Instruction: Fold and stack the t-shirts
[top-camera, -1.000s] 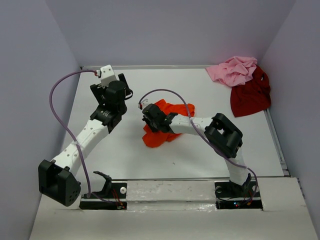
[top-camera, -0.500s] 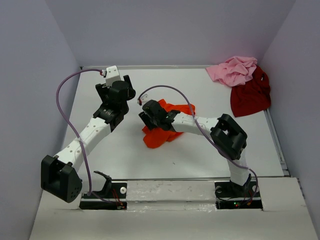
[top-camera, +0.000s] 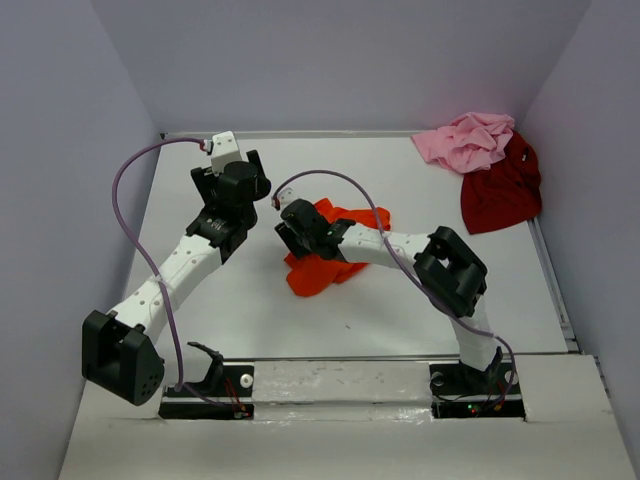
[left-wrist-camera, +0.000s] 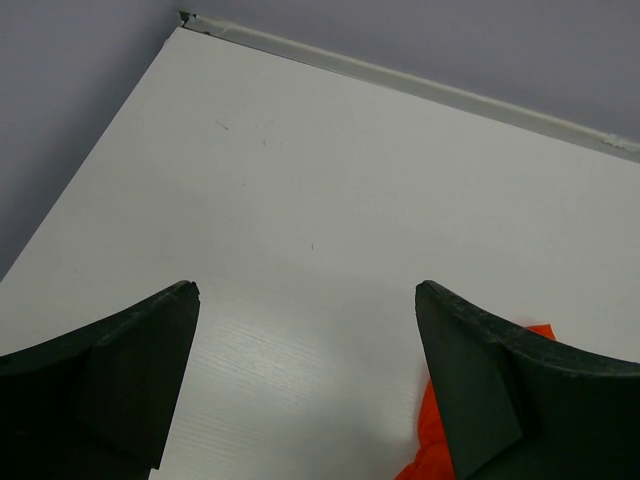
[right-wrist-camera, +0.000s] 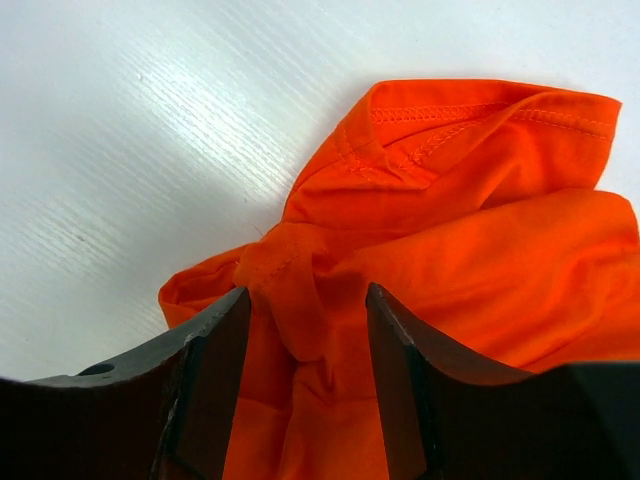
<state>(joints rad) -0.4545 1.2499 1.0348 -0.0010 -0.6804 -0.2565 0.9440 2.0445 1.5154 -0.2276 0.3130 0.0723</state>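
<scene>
The bright orange t-shirt (top-camera: 318, 272) lies crumpled at the table's middle. My right gripper (top-camera: 290, 226) hovers low over its left part, open, its jaws straddling a raised fold of orange cloth (right-wrist-camera: 480, 230) without pinching it. My left gripper (top-camera: 256, 182) is just left of the shirt, wide open over bare table, holding nothing; only a corner of orange cloth (left-wrist-camera: 432, 445) peeks past its right finger (left-wrist-camera: 470, 380). The light pink t-shirt (top-camera: 466, 141) and the dark red t-shirt (top-camera: 500, 190) lie bunched together in the far right corner.
Grey walls enclose the white table (top-camera: 200, 300) on the left, back and right. A raised rim (left-wrist-camera: 420, 82) runs along the far edge. A purple cable (top-camera: 130, 180) loops off the left arm, another arcs over the right arm.
My right gripper has opened over the orange shirt and risen slightly. The left gripper edged toward the shirt, still wide open.
</scene>
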